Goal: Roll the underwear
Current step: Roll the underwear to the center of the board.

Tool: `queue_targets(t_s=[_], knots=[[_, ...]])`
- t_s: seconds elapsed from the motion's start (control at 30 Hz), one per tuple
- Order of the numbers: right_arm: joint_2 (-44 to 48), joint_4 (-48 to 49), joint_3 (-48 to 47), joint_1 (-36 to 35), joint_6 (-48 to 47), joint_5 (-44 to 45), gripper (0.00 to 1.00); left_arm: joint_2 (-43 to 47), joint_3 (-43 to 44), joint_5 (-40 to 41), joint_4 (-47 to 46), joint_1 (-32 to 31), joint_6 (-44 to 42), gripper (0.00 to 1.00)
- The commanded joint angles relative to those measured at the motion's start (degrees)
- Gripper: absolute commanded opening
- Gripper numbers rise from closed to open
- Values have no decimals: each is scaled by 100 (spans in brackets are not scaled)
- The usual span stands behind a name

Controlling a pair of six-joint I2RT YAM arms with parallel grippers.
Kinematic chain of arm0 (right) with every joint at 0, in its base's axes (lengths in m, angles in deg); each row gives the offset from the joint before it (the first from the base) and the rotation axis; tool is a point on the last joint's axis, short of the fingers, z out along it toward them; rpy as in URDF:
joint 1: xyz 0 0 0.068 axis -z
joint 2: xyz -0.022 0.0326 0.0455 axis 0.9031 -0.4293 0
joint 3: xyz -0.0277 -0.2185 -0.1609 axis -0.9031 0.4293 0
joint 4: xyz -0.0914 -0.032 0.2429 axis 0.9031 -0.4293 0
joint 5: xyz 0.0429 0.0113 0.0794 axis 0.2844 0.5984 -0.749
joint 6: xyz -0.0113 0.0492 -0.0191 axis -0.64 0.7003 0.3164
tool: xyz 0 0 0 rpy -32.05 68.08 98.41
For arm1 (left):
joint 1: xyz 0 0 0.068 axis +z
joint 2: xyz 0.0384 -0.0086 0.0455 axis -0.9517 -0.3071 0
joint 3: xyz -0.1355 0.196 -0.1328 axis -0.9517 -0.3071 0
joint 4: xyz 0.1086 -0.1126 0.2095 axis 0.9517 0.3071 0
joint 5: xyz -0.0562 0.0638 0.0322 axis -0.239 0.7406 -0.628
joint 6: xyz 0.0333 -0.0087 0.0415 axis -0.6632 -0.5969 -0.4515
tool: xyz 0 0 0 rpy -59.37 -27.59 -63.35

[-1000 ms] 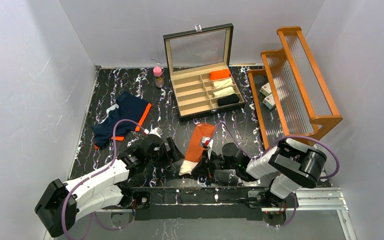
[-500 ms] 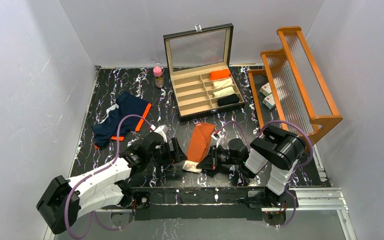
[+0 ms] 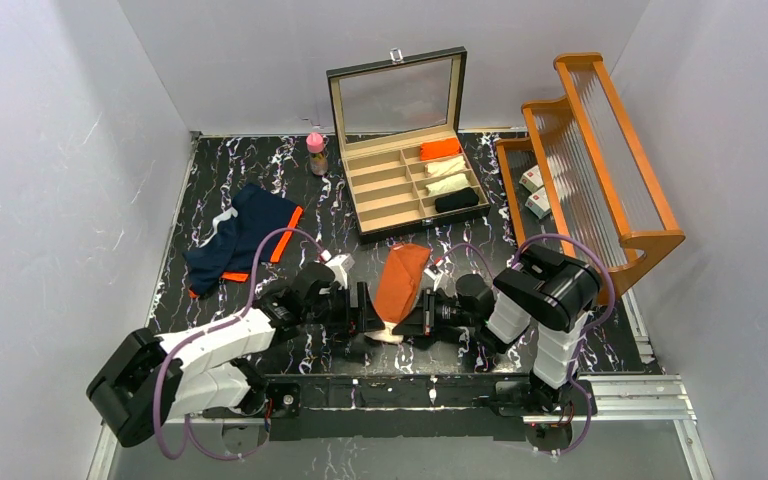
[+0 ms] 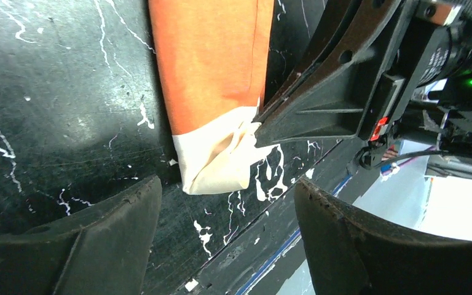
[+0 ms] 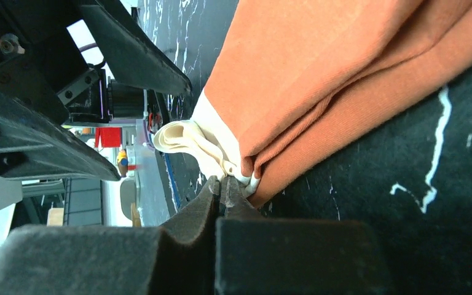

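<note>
Rightward, away from the navy underwear point(image 3: 240, 236) spread at table point(image 3: 310, 200) left, the left gripper point(image 4: 227, 186) is found shifted since a second ago, fingers apart, flanking the white waistband point(image 4: 216, 161). The rust-orange underwear point(image 3: 402, 280) is laid folded at centre; its waistband corner is pinched by the right gripper point(image 5: 224, 184)

This is a robotics lab test cell, not a lived-in room. Plain grey panel walls point(image 3: 60, 150) box in a black marble-patterned table point(image 3: 210, 170) on three sides. An aluminium rail point(image 3: 640, 403) runs along its near edge, carrying a left arm point(image 3: 210, 345) and a right arm point(image 3: 550, 300) that trail purple cables point(image 3: 282, 232). Staged props stand about: a glass-lidded compartment box point(image 3: 397, 95) at the far edge, a wooden rack point(image 3: 600, 150) along the right edge, and a pink-capped bottle point(image 3: 316, 153).
</note>
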Motion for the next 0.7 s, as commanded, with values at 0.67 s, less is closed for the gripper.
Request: queue_targets(t_s=[0.67], knots=[[-531, -228, -130, 299, 402, -192, 6, -1085, -344, 651, -897, -20, 255, 40]])
